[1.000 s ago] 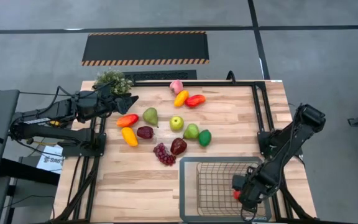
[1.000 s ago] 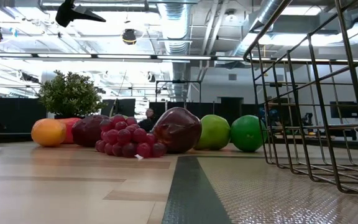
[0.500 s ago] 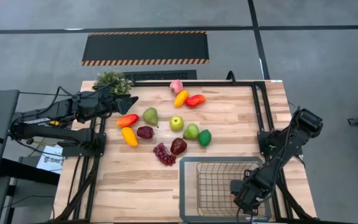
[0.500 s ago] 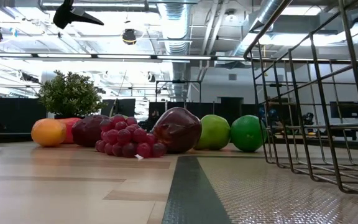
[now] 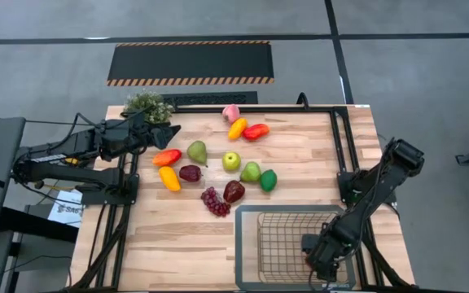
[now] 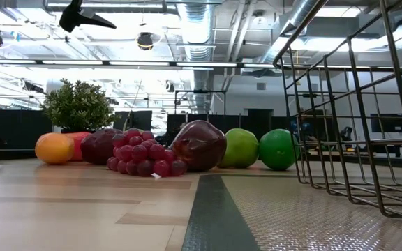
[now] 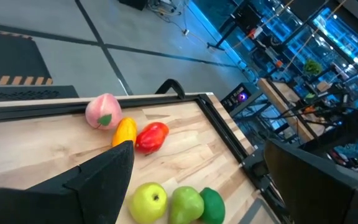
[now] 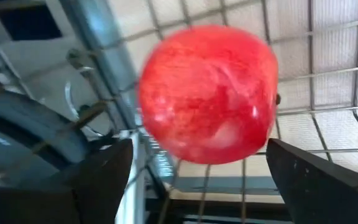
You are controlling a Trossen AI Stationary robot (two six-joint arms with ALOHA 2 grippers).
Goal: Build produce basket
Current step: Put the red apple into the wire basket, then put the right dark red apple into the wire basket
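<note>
The right gripper (image 5: 320, 254) has shifted slightly inside the basket (image 5: 255, 213), its body now hiding the red apple (image 8: 208, 94) ahead of its fingers from above.

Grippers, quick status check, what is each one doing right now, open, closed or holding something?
Left gripper: open, empty, near the potted plant.
Right gripper: open, down in the basket, red apple between its fingers, not gripped.

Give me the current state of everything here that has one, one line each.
Basket: upright on the table, one fruit inside.
Red apple: inside the basket, not gripped.
Right end effector: open, down in the basket.
Left end effector: open, empty, hovering by the potted plant.
Other produce: loose on the table, outside the basket.
</note>
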